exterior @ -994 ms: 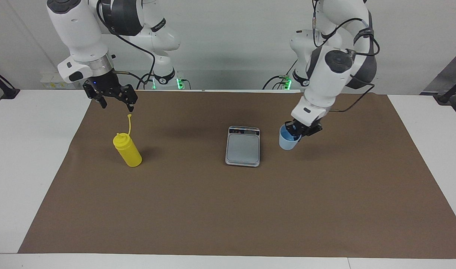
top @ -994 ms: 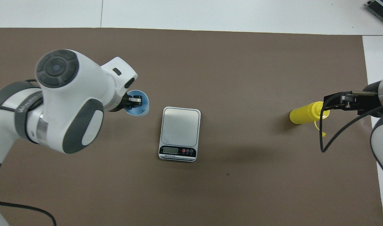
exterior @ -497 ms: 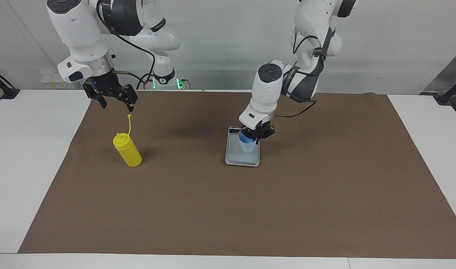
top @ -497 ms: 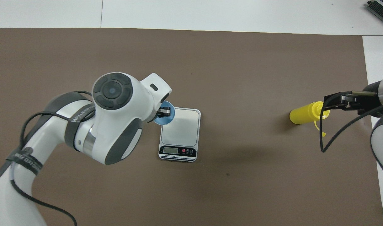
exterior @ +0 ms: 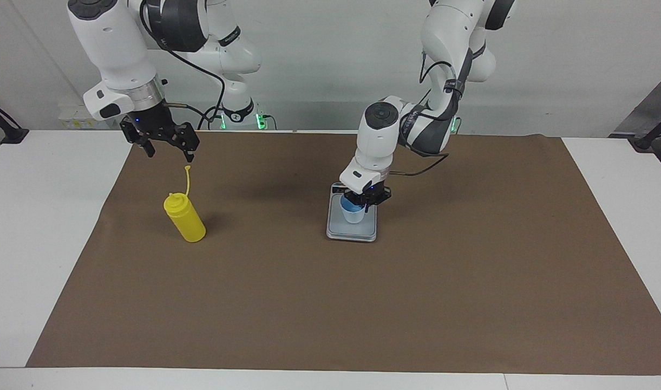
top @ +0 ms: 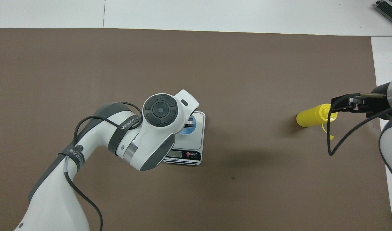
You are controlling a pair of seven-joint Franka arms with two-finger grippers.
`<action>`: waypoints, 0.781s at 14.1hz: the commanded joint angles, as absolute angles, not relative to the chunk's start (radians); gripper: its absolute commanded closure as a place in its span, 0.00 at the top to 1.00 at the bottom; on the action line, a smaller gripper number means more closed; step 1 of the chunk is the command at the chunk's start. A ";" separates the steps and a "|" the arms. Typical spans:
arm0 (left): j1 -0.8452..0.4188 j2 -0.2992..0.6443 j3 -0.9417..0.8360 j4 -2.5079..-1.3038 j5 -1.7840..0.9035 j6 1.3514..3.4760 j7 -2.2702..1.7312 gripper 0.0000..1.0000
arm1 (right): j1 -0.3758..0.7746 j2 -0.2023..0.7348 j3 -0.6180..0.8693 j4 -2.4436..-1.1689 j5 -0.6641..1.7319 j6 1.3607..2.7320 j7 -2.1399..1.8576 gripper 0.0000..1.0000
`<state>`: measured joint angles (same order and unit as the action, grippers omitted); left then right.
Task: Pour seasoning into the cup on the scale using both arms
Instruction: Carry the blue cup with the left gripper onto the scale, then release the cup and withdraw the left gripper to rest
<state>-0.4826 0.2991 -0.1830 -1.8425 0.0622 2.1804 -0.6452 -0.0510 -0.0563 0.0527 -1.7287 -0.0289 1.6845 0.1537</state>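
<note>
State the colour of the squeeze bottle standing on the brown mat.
Yellow: the squeeze bottle shows best in the facing view.

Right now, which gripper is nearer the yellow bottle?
Right. The right gripper hangs open just above the yellow bottle, toward the robots' side of it. The left gripper is at the cup on the scale, mid-table.

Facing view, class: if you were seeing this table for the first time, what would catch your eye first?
Probably the left pincer, at the rim of the light-blue cup on the silver scale at mid-table. Next, the yellow squeeze bottle standing at the right arm's end of the brown mat. The right pincer hangs open above its cap strap, waiting.
</note>
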 commanded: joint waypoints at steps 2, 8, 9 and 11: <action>-0.491 0.279 -0.173 -1.884 0.083 2.244 -0.707 1.00 | -0.063 -0.074 0.057 -1.749 -0.028 1.689 0.138 1.00; -0.373 0.181 -0.163 -1.835 0.084 2.119 -0.599 1.00 | -0.063 -0.074 0.057 -1.749 -0.026 1.689 0.140 1.00; -0.335 0.167 -0.164 -1.810 0.084 2.074 -0.547 1.00 | -0.063 -0.074 0.057 -1.749 -0.028 1.689 0.140 1.00; -0.286 0.166 -0.164 -1.748 0.083 1.981 -0.445 1.00 | -0.063 -0.074 0.057 -1.749 -0.028 1.689 0.140 1.00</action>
